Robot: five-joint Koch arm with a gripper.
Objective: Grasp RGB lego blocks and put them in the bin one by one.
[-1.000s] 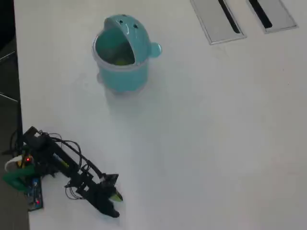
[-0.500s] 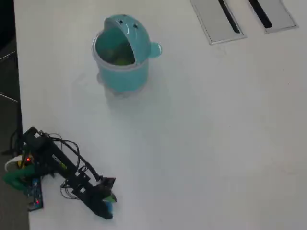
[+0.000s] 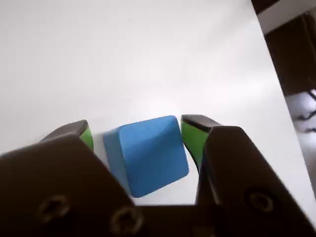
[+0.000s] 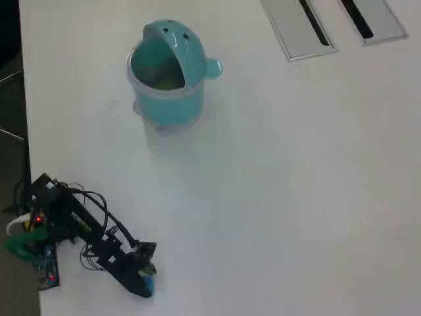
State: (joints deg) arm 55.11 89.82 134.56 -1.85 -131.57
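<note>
In the wrist view a blue block point(image 3: 148, 155) rests on the white table between my gripper's point(image 3: 138, 126) green-padded fingers. The right pad point(image 3: 191, 138) sits at the block's corner, while a strip of table shows between the left pad point(image 3: 87, 138) and the block. The jaws stand open around it. In the overhead view the gripper point(image 4: 146, 282) is low at the bottom left, with a bit of blue point(image 4: 150, 285) at its tip. The teal bin point(image 4: 168, 99) stands far off at the top, lid swung back, with something yellow-green point(image 4: 168, 83) inside. No red block shows.
Two flat grey slotted panels point(image 4: 299, 29) point(image 4: 371, 20) lie at the top right. The table's left edge point(image 4: 24, 131) runs close beside the arm's base point(image 4: 36, 227) and its cables. In the wrist view the table's edge point(image 3: 269, 54) shows at the right.
The gripper has drawn slightly to the left in the overhead view and lowered to the table. Blue now shows at its tip.
</note>
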